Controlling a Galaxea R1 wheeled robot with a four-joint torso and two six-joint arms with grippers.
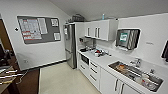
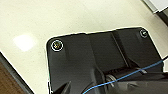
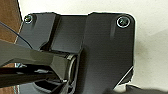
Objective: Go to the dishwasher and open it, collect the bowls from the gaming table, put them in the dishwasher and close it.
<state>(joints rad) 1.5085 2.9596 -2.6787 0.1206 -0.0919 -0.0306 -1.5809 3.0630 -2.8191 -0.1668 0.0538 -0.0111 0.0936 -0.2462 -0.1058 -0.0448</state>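
A kitchen lies ahead in the head view. A white counter [image 1: 105,61] runs along the right wall. Under it, beside the tall steel fridge [image 1: 70,45], sits a dark-fronted built-in unit [image 1: 85,59]. It may be the dishwasher, but it is too blurred to tell. The bowls are out of view. At the lower left a brown table [image 1: 7,77] with pale rods across it comes into view; I cannot tell whether it is the gaming table. Both wrist views look down past dark robot plates at the pale floor [image 2: 50,20].
A steel sink [image 1: 136,75] with dishes in it is set into the counter at the right. White wall cabinets [image 1: 100,30] hang above. A grey notice board [image 1: 38,28] hangs on the left wall. Cream floor [image 1: 62,80] runs between the table and the cabinets.
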